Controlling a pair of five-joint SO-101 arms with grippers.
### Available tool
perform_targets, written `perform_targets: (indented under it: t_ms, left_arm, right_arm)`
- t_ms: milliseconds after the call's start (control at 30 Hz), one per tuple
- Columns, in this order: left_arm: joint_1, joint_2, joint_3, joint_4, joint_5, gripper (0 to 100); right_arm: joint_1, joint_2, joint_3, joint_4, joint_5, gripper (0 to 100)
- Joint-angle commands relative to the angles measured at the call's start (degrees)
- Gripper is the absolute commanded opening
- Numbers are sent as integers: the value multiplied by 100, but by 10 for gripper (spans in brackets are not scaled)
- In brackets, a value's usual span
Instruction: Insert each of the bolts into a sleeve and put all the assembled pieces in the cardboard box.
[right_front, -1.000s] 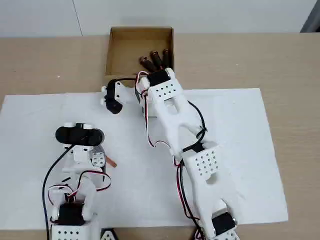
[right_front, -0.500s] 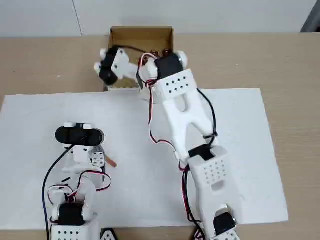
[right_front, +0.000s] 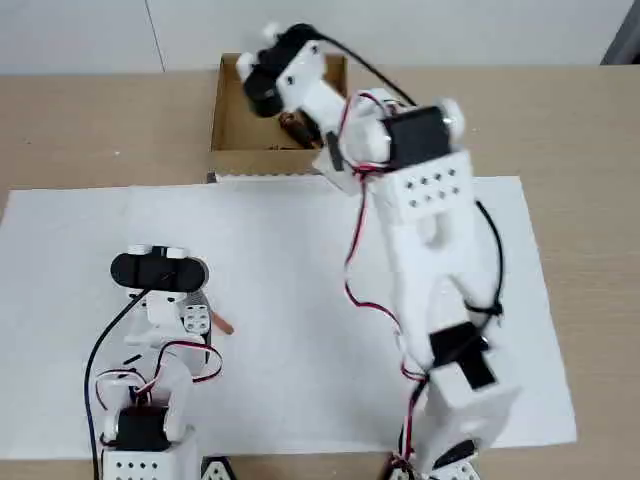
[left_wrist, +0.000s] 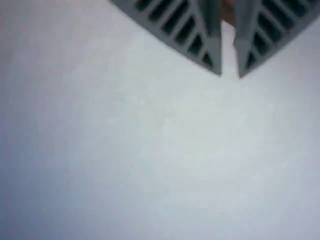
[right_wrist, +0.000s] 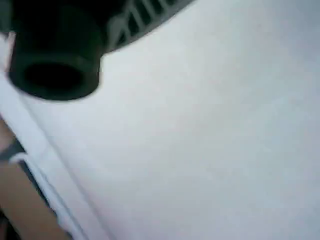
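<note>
My right end effector (right_front: 263, 86) hangs just beside the cardboard box (right_front: 238, 125), pinching a black sleeve (right_wrist: 55, 57), presumably for dropping; left end effector (left_wrist: 228, 65) pinches a bolt (right_front: 226, 325).

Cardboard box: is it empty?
No, the high view shows some dark brown pieces lying inside the cardboard box.

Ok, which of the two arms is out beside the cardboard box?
The right arm, stretched across the white paper with its wrist just beside the cardboard box. The left arm sits folded over the paper's near edge.
</note>
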Motion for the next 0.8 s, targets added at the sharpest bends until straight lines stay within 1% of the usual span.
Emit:
perform_targets:
  t_ms: [0, 167, 367, 433, 567, 667, 767]
  left_arm:
    - [-26, -44, -22, -141, 0, 6]
    - [-53, -9, -145, -88, 0, 6]
    - [-422, -9, -1130, 1064, 0, 13]
    - [-536, -9, -1429, 1204, 0, 23]
    - [-536, 0, -1991, 1389, 0, 23]
    - [-536, 70, -2264, 1873, 9, 22]
    - [-563, 431, -2651, 2198, 35, 22]
  right_arm:
    - [286, -866, 396, 31, -475, 2]
    - [637, -1552, 1363, 22, -1020, 2]
    - [919, -2422, 2901, 4, -1468, 2]
    - [998, -2738, 3473, -13, -1512, 3]
    - [1024, -3433, 4527, -22, -1530, 3]
    - [1024, -3987, 5222, -110, -1925, 3]
    - [1033, -4541, 5873, -207, -2365, 3]
